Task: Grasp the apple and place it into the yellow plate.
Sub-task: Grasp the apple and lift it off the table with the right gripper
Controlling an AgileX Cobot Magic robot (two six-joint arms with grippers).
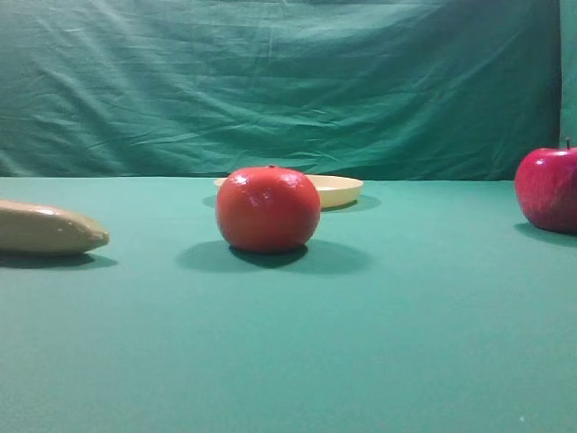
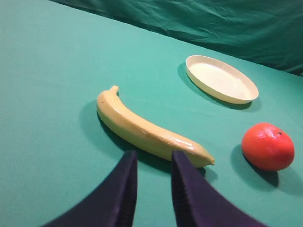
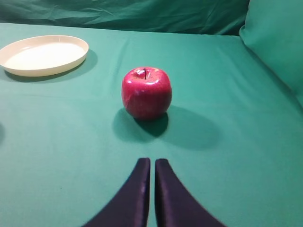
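The apple (image 3: 146, 92) is glossy deep red with a dark stem and stands upright on the green cloth, a short way ahead of my right gripper (image 3: 152, 161). That gripper is shut and empty, with its fingers pressed together. The exterior view has the apple (image 1: 548, 189) at its right edge. The yellow plate (image 3: 47, 72) lies empty to the far left of the apple; it also shows as a yellow plate (image 1: 341, 192) behind the round fruit. My left gripper (image 2: 154, 156) hovers just short of a banana, its fingers apart with nothing between them. Neither gripper shows in the exterior view.
An orange-red round fruit (image 1: 268, 208) sits mid-table in front of the plate. A tan banana (image 2: 147, 130) lies at the left, also seen as the banana (image 1: 50, 228). Green cloth covers the table and hangs as a backdrop; a fold rises at the right (image 3: 277, 42).
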